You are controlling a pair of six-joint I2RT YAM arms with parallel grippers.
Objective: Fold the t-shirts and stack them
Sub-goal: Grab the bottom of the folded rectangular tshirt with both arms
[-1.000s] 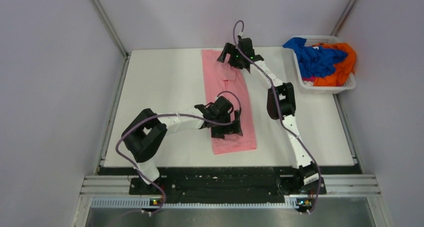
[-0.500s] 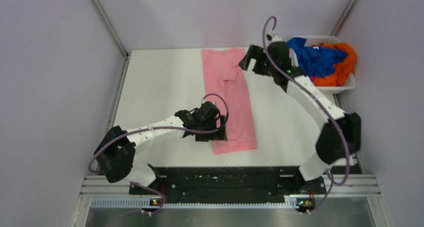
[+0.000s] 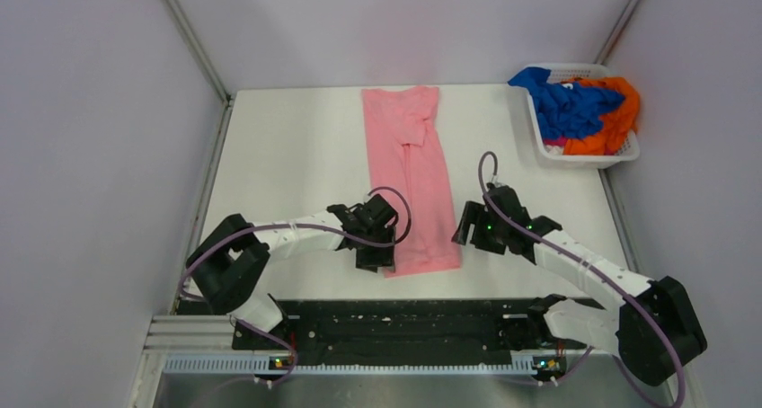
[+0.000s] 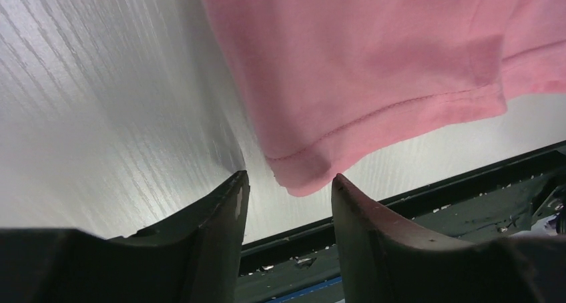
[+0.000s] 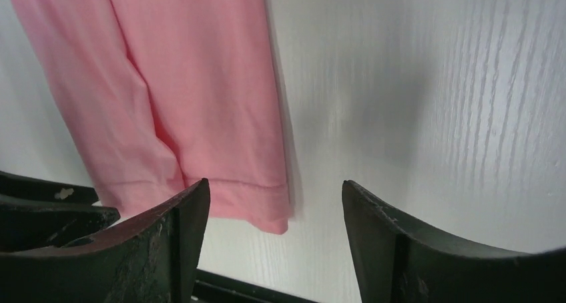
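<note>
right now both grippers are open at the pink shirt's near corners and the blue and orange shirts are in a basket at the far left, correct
No: the top view shows the basket holding the blue shirt and orange shirt at the far right, not left. The rest is right.

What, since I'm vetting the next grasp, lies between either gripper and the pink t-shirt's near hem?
Nothing visible. The left gripper and right gripper, both open, each face a near hem corner of the pink t-shirt, with only table surface between.
</note>
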